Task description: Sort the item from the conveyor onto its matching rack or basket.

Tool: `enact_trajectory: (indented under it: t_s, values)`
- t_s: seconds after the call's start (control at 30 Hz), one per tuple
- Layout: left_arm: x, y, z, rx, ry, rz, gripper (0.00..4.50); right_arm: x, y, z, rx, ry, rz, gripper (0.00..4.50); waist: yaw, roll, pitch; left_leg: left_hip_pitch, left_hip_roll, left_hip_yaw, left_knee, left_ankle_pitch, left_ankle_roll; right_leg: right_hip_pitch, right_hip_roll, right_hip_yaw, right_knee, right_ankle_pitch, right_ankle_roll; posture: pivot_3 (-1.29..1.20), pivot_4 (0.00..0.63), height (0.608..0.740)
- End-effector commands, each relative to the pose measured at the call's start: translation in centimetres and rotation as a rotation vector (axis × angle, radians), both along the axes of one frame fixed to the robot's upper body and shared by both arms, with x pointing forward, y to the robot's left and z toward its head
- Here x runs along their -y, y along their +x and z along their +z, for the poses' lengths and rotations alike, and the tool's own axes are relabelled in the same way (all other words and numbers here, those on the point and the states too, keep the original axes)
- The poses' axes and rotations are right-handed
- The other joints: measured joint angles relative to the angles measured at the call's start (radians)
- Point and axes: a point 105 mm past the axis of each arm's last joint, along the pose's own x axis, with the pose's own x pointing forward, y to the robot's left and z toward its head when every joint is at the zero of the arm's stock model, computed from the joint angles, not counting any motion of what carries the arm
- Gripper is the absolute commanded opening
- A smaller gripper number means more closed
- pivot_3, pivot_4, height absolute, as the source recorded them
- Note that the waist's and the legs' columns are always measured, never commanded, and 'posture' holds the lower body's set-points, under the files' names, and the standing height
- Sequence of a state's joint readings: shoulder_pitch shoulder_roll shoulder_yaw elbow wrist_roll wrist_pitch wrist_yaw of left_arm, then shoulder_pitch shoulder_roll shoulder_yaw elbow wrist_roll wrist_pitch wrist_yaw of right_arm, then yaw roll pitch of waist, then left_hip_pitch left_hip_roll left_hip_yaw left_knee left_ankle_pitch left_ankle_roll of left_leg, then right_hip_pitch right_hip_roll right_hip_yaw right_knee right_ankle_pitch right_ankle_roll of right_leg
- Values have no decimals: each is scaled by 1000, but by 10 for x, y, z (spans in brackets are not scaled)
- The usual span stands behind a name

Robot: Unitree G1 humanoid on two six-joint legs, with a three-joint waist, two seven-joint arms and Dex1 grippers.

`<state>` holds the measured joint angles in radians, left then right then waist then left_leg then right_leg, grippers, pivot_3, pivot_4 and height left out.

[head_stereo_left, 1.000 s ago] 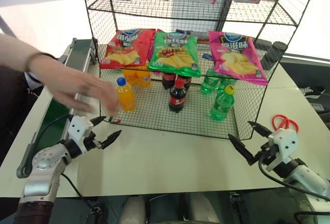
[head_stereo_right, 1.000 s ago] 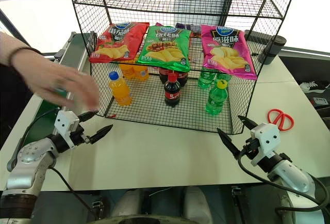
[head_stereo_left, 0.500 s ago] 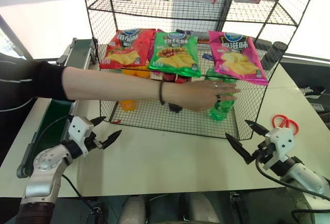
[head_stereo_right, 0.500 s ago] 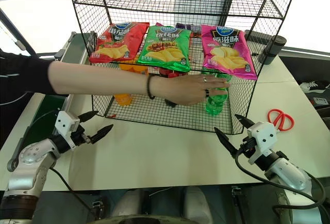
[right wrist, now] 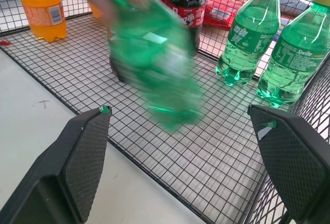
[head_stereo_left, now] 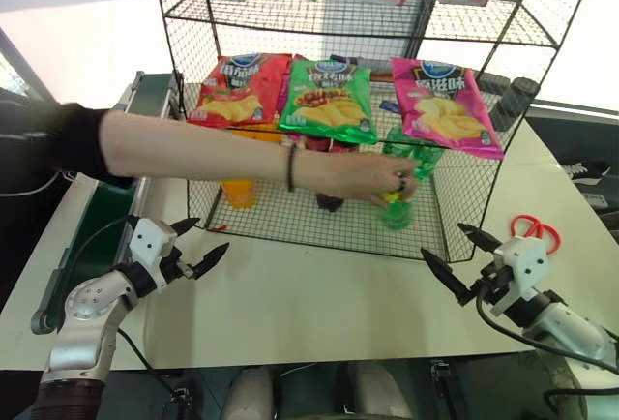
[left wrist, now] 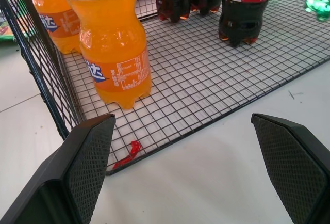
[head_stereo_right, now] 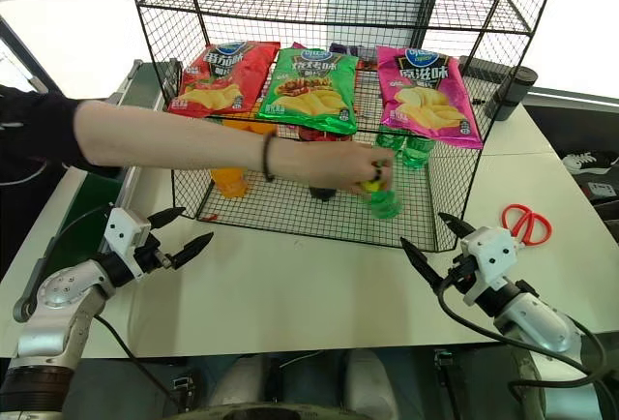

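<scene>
on the white counter (head_stereo_left: 319,294) a person's hand (head_stereo_left: 372,176) is lifting the green soda bottle (head_stereo_left: 392,209) inside the wire basket (head_stereo_left: 329,229), and both grippers, left (head_stereo_left: 196,247) and right (head_stereo_left: 460,260), fingers wide and empty, are risking a collision if reaching in now.

A: Light?
B: Bright, even, daylight-ish. White worktop (head_stereo_left: 319,294) washes out twd the far corners; background behind the wire shelf unit (head_stereo_left: 358,14) nearly blown white. Shadows soft, faint.

A: Glare?
B: Sheen on the chip bags (head_stereo_left: 327,101), small highlights on the orange bottle (left wrist: 111,53) in left wrist view.

A: Blur?
B: Green soda bottle (right wrist: 154,64) in right wrist view is a motion smear, person's hand (head_stereo_left: 372,176) on it smudged too. Bottles behind stay sharp. Close up, the claw fingers (right wrist: 85,157) look soft, out of focus.

A: Distortion?
B: Wide-angle bowing; shelf wires splay outward at frame edges in head views.
</scene>
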<state>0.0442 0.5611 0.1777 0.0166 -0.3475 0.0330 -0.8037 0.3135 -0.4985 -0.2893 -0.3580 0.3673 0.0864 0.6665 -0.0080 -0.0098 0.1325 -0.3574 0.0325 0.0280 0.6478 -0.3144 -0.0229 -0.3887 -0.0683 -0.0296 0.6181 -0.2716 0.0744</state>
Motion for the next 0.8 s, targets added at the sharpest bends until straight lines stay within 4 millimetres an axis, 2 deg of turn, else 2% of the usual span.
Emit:
enact_trajectory:
  t_s: [0.03, 0.37, 0.5, 0.8]
  values:
    - [4, 2, 11, 42, 1, -17, 4500, -2, -2, 5, 29, -2, 3, 4401, 0, 0, 0, 0, 0, 0, 0, 0, 0, 0, 0, 0, 0, 0, 0, 0, 150, 740]
    - [2, 2, 13, 44, -15, 11, 4500, -7, 2, 8, 33, 4, 22, 4401, -1, 0, 0, 0, 0, 0, 0, 0, 0, 0, 0, 0, 0, 0, 0, 0, 150, 740]
    - [-4, 3, 21, 54, -75, 75, 4500, -10, 5, 9, 34, 10, 37, 4401, -1, 0, 0, 0, 0, 0, 0, 0, 0, 0, 0, 0, 0, 0, 0, 0, 150, 740]
    - [-32, -2, 39, 81, -160, 225, 4500, -22, 13, 10, 35, 21, 86, 4401, -2, 0, 0, 0, 0, 0, 0, 0, 0, 0, -1, 0, 0, 0, 0, 0, 150, 740]
